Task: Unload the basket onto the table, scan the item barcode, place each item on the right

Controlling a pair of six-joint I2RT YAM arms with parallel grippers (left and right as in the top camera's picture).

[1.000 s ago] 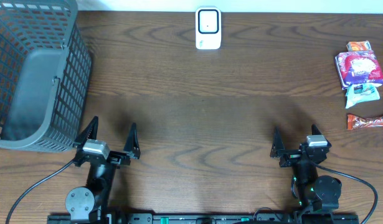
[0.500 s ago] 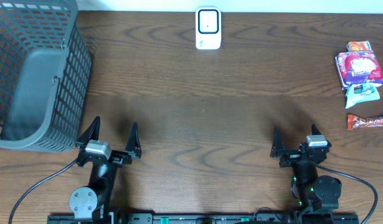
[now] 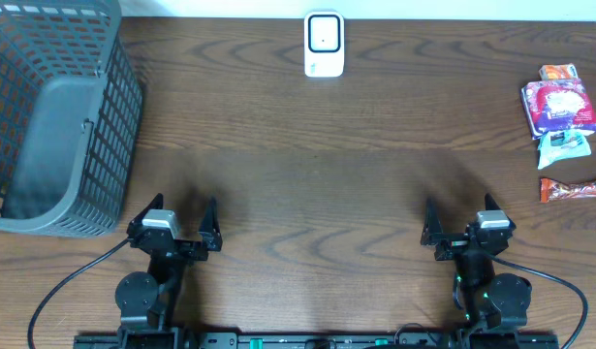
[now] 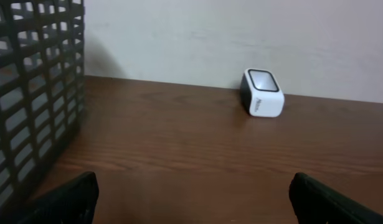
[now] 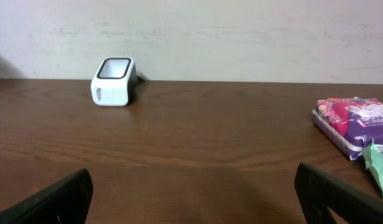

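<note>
**Item 1, left gripper.** Jaws spread wide apart with nothing between them, the tips well above the wooden table.

**Item 2, right gripper.** Jaws likewise wide apart and empty.

**Item 3, barcode scanner.** A small white block with a dark window in its face, standing at the far edge of the table. It is well ahead of both pairs of jaws: ahead and rightward of the left pair, ahead and leftward of the right pair (roughly on the midline between them).

**Item 4, purple packet.** Lies flat, ahead of the right jaws and far out to their right, well apart from them. No barcode can be made out on it.

**Item 5, orange packet.** Just beyond the purple packet, touching its far edge.

**Item 6, green-and-white packet.** On the near side of the purple packet, against it.

**Item 7, wrapped bar.** Orange-red and lying crosswise. It is the piece of this cluster nearest the right jaws, and lies apart from the other three.

**Item 8, basket.** Dark grey mesh, ahead and leftward of the left jaws, with its near wall close beside the outer finger.
</note>
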